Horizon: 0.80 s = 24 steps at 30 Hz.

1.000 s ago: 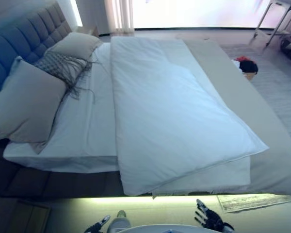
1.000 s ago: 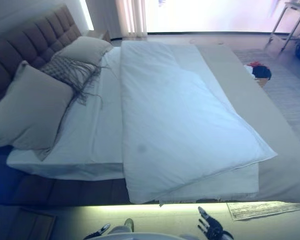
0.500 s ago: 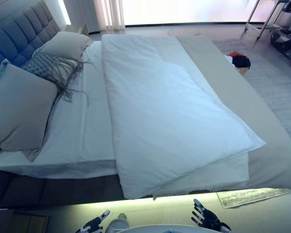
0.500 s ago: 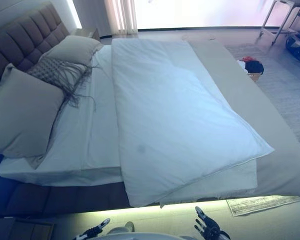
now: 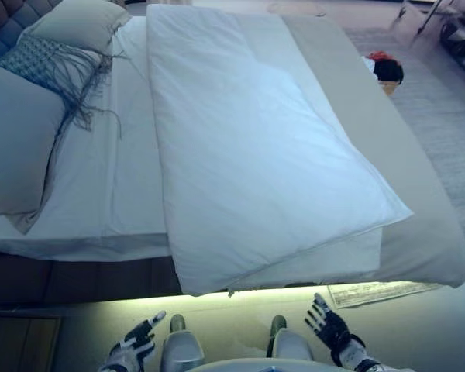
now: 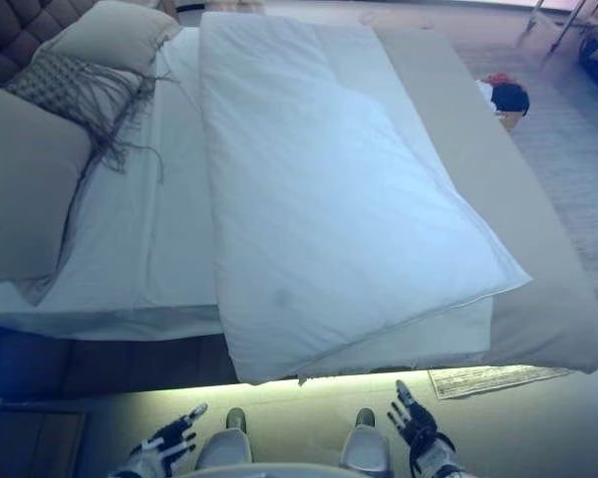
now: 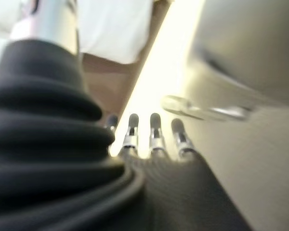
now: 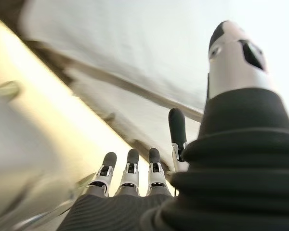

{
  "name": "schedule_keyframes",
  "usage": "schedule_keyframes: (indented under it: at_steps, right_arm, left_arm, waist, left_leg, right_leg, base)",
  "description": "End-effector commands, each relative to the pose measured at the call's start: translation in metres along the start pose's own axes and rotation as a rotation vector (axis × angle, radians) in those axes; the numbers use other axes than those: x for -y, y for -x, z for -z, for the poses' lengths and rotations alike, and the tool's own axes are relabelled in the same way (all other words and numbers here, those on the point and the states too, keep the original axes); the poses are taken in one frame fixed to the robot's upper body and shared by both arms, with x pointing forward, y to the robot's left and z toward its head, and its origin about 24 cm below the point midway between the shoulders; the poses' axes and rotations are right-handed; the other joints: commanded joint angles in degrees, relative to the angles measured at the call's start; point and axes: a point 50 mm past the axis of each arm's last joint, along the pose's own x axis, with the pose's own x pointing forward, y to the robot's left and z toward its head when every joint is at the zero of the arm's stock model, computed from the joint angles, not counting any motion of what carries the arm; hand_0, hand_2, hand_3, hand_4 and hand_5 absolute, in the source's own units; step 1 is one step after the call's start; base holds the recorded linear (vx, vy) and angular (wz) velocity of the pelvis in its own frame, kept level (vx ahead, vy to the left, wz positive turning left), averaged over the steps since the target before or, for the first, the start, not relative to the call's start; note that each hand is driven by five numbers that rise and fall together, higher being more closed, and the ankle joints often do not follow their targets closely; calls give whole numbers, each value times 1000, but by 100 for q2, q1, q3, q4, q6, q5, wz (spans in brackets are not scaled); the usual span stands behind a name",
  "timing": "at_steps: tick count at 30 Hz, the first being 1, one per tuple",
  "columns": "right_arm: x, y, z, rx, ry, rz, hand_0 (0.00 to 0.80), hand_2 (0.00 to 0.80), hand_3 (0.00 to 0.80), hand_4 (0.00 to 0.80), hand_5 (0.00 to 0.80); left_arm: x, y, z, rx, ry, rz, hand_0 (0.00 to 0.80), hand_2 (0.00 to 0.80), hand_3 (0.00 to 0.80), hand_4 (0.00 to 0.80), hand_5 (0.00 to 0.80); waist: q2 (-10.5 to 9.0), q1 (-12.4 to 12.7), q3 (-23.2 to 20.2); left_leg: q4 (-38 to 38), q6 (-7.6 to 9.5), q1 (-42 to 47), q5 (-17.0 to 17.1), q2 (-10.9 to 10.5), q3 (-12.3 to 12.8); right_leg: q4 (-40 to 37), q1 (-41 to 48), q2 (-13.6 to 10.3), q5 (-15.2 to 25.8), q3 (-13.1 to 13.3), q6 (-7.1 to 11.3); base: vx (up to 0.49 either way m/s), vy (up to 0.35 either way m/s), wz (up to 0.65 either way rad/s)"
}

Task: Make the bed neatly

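Note:
A white duvet (image 5: 248, 155) lies folded back on itself across the middle of the bed, its near corner hanging over the bed's near edge. A beige cover (image 5: 395, 186) shows under it along the right side. The white sheet (image 5: 116, 178) is bare on the left. A large beige pillow (image 5: 15, 139), a fringed grey cushion (image 5: 46, 66) and a second pillow (image 5: 81, 23) lie at the headboard end. My left hand (image 5: 132, 345) and right hand (image 5: 329, 329) are low in front of the bed, both open and empty, apart from the bedding.
A lit strip glows under the bed's near edge (image 5: 240, 298). A paper mat (image 5: 380, 293) lies on the floor at the bed's right corner. A basket with red and black items (image 5: 384, 71) stands on the rug on the far side. A wooden piece (image 5: 19, 341) is at lower left.
The camera has tilted down and come closer to the bed. Both hands have risen further into view, still open. The bedding has not moved.

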Motion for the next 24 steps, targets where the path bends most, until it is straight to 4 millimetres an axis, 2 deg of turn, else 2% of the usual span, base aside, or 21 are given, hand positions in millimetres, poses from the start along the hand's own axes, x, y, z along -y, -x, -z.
schedule_keyframes:
  at_steps: [1, 3, 5, 12, 15, 18, 24]
  right_arm:
    - [-27, -11, -35, 163, -105, -53, 0, 0, 0, 0, 0]
    - [-26, -11, -40, 174, -119, -41, 0, 0, 0, 0, 0]
    - [-28, -13, -56, 207, -130, -27, 0, 0, 0, 0, 0]
    - [-71, -17, -127, 333, -192, -70, 0, 0, 0, 0, 0]
    - [-89, -12, -163, 390, -199, -128, 0, 0, 0, 0, 0]
    - [-100, -2, -196, 456, -165, -172, 0, 0, 0, 0, 0]
    - [-112, 14, -237, 525, -152, -201, 0, 0, 0, 0, 0]
  left_arm:
    - [2, -2, -31, 83, -55, 27, 0, 0, 0, 0, 0]
    - [4, -3, -34, 91, -67, 37, 0, 0, 0, 0, 0]
    - [10, -3, -45, 124, -70, 65, 0, 0, 0, 0, 0]
    - [28, -2, -99, 247, -93, 126, 0, 0, 0, 0, 0]
    - [36, 1, -120, 316, -54, 165, 0, 0, 0, 0, 0]
    - [44, 8, -142, 410, 10, 251, 0, 0, 0, 0, 0]
    - [58, 21, -169, 535, 53, 359, 0, 0, 0, 0, 0]
  waist:
    - [-231, 108, 146]
    - [-212, 112, 182]
    - [-146, 109, 333]
    - [-26, 190, 950]
    - [43, 230, 1143]
    - [109, 271, 1306]
    - [200, 371, 1528]
  left_leg:
    - [455, 65, -210, -50, -245, -163]
    - [461, 47, -263, -42, -264, -222]
    - [645, 27, -468, -66, -291, -342]
    - [1784, -6, -1581, -394, -347, -681]
    - [2083, 8, -2014, -488, -402, -793]
    - [2345, 44, -2437, -561, -457, -870]
    - [2624, 104, -3100, -611, -447, -908]
  right_leg:
    - [-105, 39, -424, 458, -68, 124]
    - [-27, -37, -444, 437, -85, 133]
    - [194, -258, -517, 410, -57, 141]
    - [1146, -1259, -769, 230, 83, 116]
    - [1479, -1708, -812, 141, 157, 94]
    - [1831, -2197, -823, 46, 220, 72]
    - [2355, -3001, -840, -73, 243, 22]
  base:
    - [-9, -31, -1]
    - [-22, -6, 3]
    - [-96, -16, 13]
    - [-151, -66, 20]
    - [-111, -72, 7]
    - [-83, -69, -1]
    - [-58, -81, 4]
